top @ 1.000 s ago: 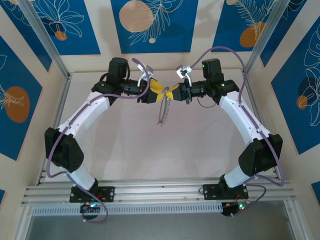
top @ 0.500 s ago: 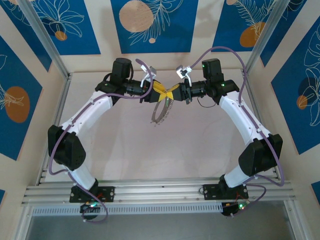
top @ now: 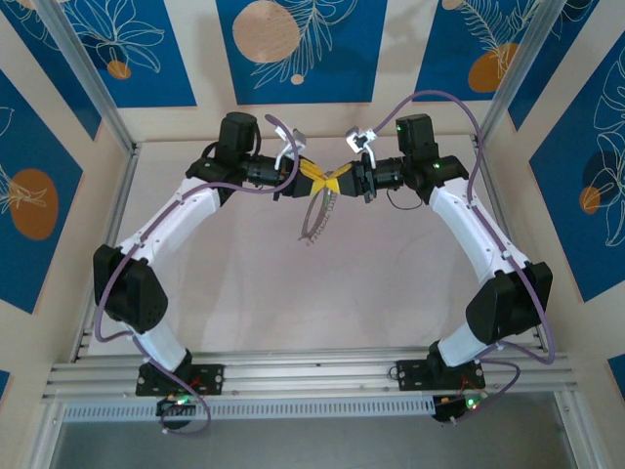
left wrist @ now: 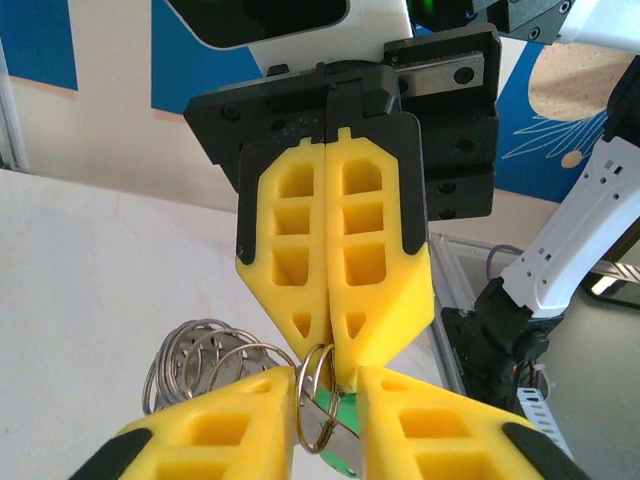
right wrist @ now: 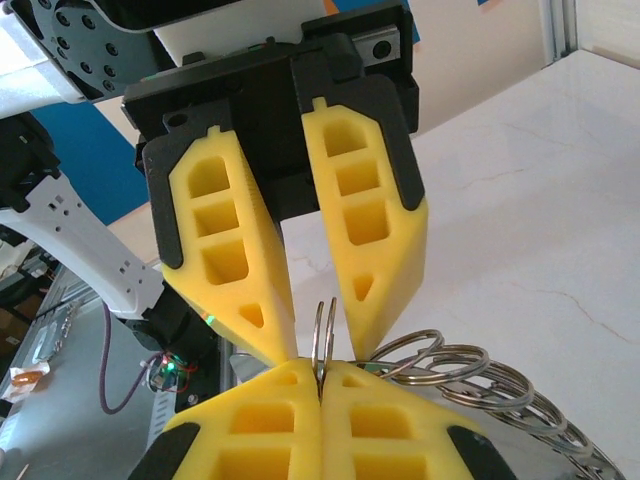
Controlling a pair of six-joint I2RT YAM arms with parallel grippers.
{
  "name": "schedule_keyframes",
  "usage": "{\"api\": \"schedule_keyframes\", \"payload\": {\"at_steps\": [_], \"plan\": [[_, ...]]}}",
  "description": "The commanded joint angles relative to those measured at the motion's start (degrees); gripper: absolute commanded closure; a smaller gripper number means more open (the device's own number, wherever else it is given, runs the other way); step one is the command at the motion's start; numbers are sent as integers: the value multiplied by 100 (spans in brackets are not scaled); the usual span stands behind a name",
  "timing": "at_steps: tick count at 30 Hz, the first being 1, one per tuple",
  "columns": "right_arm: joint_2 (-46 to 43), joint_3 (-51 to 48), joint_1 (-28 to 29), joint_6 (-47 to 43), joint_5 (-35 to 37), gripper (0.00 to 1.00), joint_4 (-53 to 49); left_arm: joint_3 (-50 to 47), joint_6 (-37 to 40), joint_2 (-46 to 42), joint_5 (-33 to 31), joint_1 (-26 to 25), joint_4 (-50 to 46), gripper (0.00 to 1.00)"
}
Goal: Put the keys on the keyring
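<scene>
Top view: the light, floppy keyring (top: 316, 220) hangs over the table's (top: 391, 293) far middle from the right gripper (top: 337, 182), clamped on its upper end; left wrist: the left gripper (left wrist: 328, 380), jaws apart, straddles that end and the small green key (left wrist: 346, 412); right wrist: thin wire, probably slippery, best pinched across its flat faces.

Our right gripper (right wrist: 320, 372) sits at the near edge, jaws pressed together on an upright loop of the keyring (right wrist: 480, 385). The left gripper (right wrist: 320, 338) faces us, its fingers apart either side of that loop. More coils trail right above the table (right wrist: 520, 200).
</scene>
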Motion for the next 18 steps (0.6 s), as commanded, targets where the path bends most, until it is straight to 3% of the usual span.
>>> {"api": "schedule_keyframes", "payload": {"at_steps": [1,14,18], "plan": [[-19,122,-31,-104,-289,100,-25,162,53,-30,72,-17,54,80],[-27,82,-52,-28,-292,100,85,180,-42,24,283,-15,163,99],[-43,24,-54,75,-303,100,234,-24,-362,9,332,-42,673,100]]}}
